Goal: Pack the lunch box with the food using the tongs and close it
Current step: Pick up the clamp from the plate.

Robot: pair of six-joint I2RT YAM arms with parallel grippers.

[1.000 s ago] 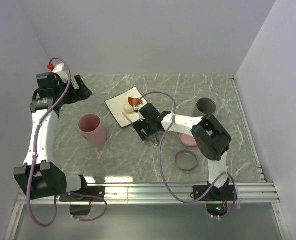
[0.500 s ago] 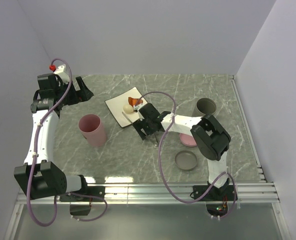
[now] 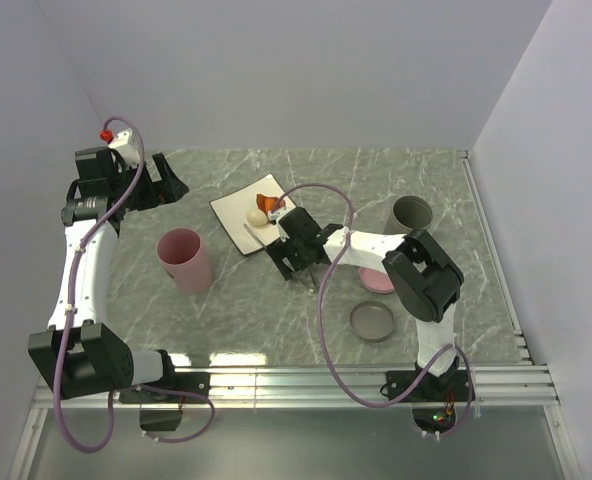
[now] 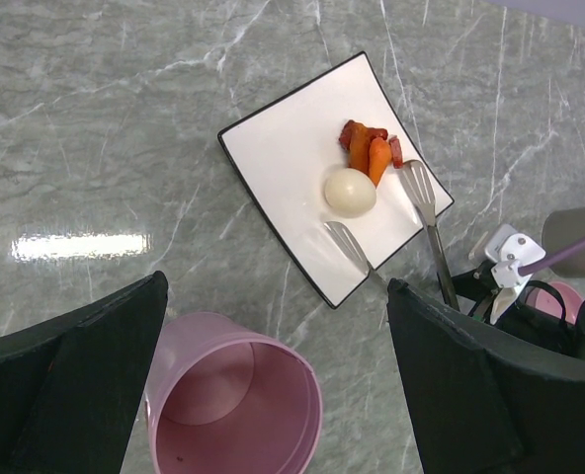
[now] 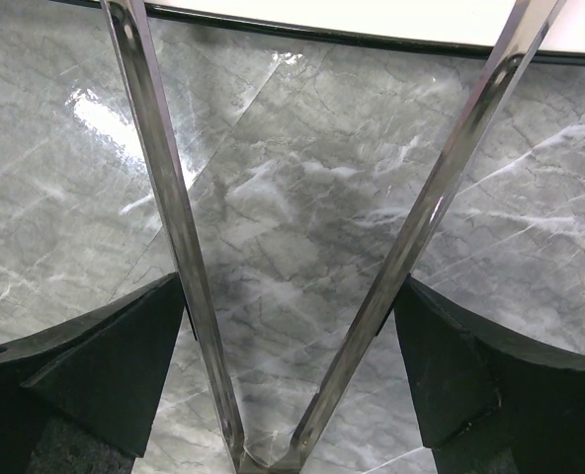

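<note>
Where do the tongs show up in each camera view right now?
Top external: the tongs are near the centre, at the near edge of the white plate.
Left wrist: tongs right of centre, their tips on the plate either side of the white ball.
Right wrist: tongs fill the frame as a V, with the plate along the top.
Shared landmark: the white plate.

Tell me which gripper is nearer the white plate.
Right. The right gripper, gripping the tongs, sits beside the plate's near edge; the left gripper hovers far off to the plate's left.
</note>
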